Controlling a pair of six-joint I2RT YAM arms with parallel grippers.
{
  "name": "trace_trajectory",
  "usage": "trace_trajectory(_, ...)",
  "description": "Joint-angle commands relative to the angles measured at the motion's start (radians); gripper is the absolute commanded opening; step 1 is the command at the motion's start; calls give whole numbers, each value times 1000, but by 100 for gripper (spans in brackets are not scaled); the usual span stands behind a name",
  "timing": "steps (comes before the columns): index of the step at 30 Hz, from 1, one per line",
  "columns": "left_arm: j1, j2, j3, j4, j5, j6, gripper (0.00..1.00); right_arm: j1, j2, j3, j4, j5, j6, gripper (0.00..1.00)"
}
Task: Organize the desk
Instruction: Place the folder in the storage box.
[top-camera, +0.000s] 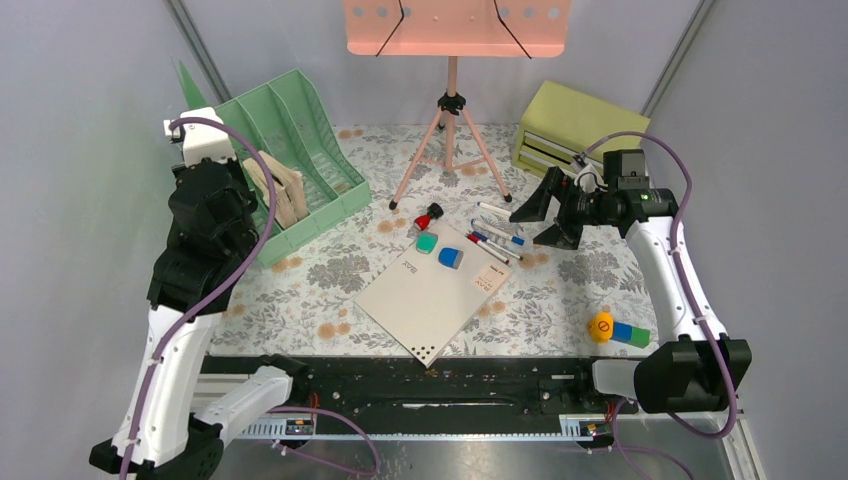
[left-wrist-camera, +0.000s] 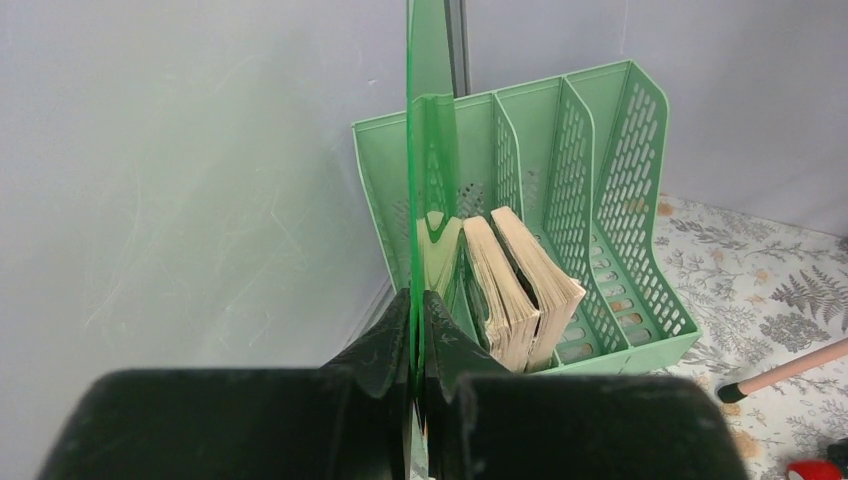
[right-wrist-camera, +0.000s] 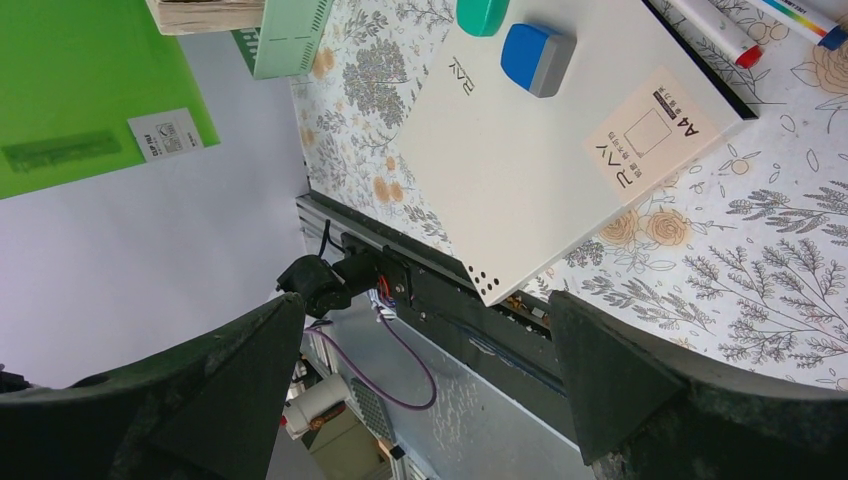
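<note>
The desk (top-camera: 570, 290) is a floral-print tabletop. My left gripper (left-wrist-camera: 417, 300) is shut on a thin green translucent folder (left-wrist-camera: 428, 150). It holds the folder upright on edge at the leftmost slot of a green file rack (left-wrist-camera: 600, 170), where two thick books (left-wrist-camera: 520, 285) stand. The folder's tip (top-camera: 188, 85) shows above the left wrist. My right gripper (top-camera: 527, 228) hangs open and empty over the markers (top-camera: 495, 240), just right of a white A4 pad (top-camera: 435, 290). A blue eraser (top-camera: 451, 257) and a teal block (top-camera: 427, 242) rest on the pad.
A pink music stand (top-camera: 450, 130) rises on its tripod at the back centre. A yellow-green drawer box (top-camera: 570, 125) sits back right. A red-and-black item (top-camera: 430, 216) lies by the pad. A yellow ball (top-camera: 600, 327) and a blue-green block (top-camera: 630, 333) lie near the right arm's base.
</note>
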Motion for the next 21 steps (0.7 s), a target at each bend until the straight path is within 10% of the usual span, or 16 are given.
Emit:
trace_trajectory(1,18,2,28,84,-8,20,0,-5,-36,-4,8,-31,-4,100)
trace_trajectory(21,75,-2,-4,132,6,26,0,-4,-34,-14,8,-29,1,99)
